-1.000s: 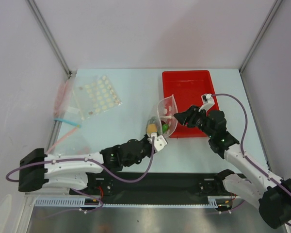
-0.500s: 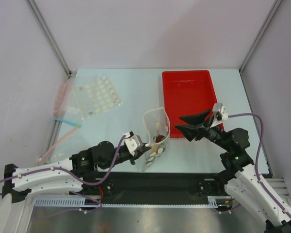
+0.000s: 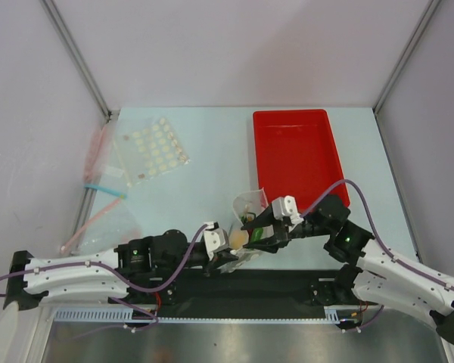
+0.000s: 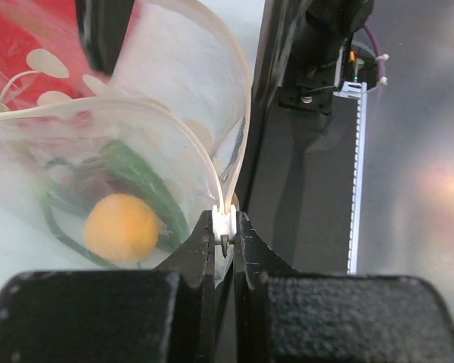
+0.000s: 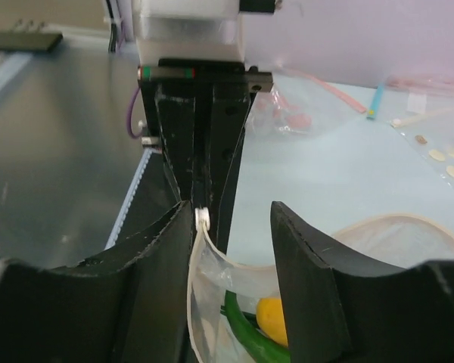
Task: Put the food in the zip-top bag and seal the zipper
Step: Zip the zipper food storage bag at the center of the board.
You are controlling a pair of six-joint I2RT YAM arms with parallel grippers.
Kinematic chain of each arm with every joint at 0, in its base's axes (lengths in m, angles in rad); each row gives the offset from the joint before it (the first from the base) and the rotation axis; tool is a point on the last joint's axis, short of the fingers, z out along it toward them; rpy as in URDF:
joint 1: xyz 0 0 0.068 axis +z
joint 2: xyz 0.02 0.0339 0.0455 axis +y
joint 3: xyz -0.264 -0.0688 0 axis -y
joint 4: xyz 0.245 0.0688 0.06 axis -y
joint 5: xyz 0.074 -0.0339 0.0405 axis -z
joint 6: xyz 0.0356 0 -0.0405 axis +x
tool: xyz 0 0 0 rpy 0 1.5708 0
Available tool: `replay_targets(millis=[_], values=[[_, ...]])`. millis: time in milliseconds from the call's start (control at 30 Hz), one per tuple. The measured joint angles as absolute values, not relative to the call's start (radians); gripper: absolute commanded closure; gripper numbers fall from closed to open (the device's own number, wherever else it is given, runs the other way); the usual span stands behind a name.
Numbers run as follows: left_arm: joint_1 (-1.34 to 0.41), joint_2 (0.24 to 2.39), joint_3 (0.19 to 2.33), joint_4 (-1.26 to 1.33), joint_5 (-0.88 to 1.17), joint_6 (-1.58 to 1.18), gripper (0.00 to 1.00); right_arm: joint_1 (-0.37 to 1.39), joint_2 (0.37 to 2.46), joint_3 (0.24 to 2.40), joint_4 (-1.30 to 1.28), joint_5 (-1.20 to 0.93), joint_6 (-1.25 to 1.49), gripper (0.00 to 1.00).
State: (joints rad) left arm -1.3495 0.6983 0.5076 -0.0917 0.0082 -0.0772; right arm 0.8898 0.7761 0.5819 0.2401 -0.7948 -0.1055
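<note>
One zip-top bag (image 4: 183,69) holds one yellow ball (image 4: 122,227) and one green chili (image 4: 147,180).

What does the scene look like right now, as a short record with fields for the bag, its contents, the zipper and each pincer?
bag: clear dotted zip-top plastic bag, near the table's front edge, mouth open
contents: yellow lemon-like toy ball, green toy chili; the rest is too blurred to name
zipper: unsealed, white slider tab at one end
left pincer: shut on the white slider tab
right pincer: open, straddling the bag's rim beside the tab
red plastic tray: beyond the bag
</note>
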Motion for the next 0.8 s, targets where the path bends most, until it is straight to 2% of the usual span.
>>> replay_targets(millis=[167, 500, 700, 800], values=[[-1.377, 0.654, 0.484, -0.093, 0.012, -0.081, 1.0, 0.982, 0.834, 0.61, 0.149, -0.774, -0.249, 0.44], [-1.406, 0.634, 0.47, -0.097, -0.001, -0.08, 1.0, 1.069, 0.957, 0.698, 0.002, -0.713, -0.382, 0.59], [-1.42, 0.632, 0.469, -0.105, -0.036, -0.08, 1.0, 1.079, 0.974, 0.717, -0.036, -0.704, -0.4, 0.58], [-1.425, 0.624, 0.469, -0.116, -0.064, -0.08, 1.0, 1.081, 0.981, 0.726, -0.05, -0.704, -0.406, 0.62]])
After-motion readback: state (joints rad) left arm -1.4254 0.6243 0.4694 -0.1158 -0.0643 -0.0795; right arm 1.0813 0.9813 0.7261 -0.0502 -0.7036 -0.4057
